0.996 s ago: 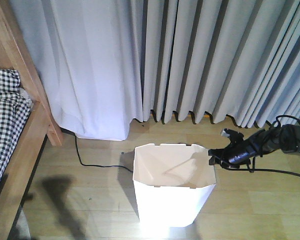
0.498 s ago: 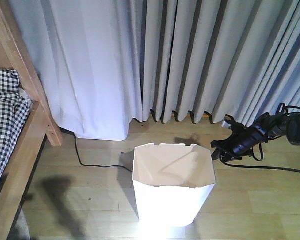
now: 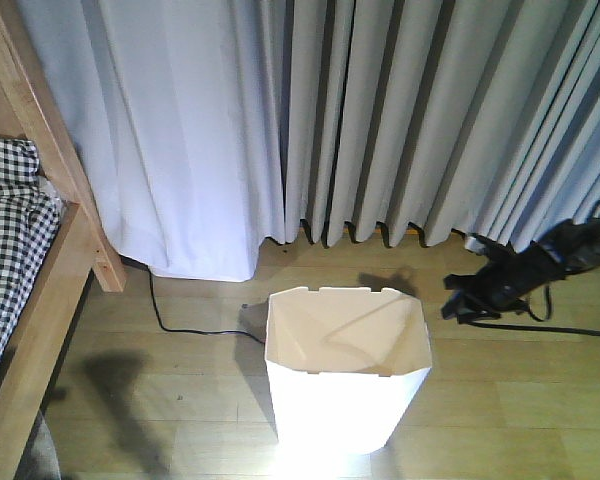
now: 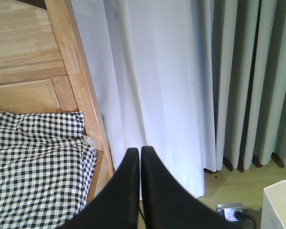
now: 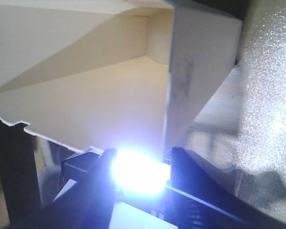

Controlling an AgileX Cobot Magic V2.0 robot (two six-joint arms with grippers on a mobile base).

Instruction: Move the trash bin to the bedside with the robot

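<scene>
The white trash bin (image 3: pixel 346 378) stands upright on the wood floor, its angular rim open and its inside cream-white. It fills the right wrist view (image 5: pixel 100 90) from close up. My right gripper (image 3: pixel 458 298) hovers just right of the bin's rim, apart from it. Its fingers are open around a bright glare (image 5: pixel 140 164), with nothing held. At the left edge is the bedside with its wooden post (image 3: pixel 75 190) and checked bedding (image 3: pixel 8 235). My left gripper (image 4: pixel 138 151) is shut and empty, pointing toward the bed post (image 4: pixel 81 81) and bedding (image 4: pixel 33 167).
Grey-white curtains (image 3: pixel 380 120) hang to the floor behind the bin. A black cable (image 3: pixel 180 325) runs along the floor from under the curtain toward the bin. A power strip (image 4: pixel 231 212) lies on the floor by the curtain hem.
My right gripper has drawn back from the bin's right rim, moving right and away from it. The bin has stayed in place.
</scene>
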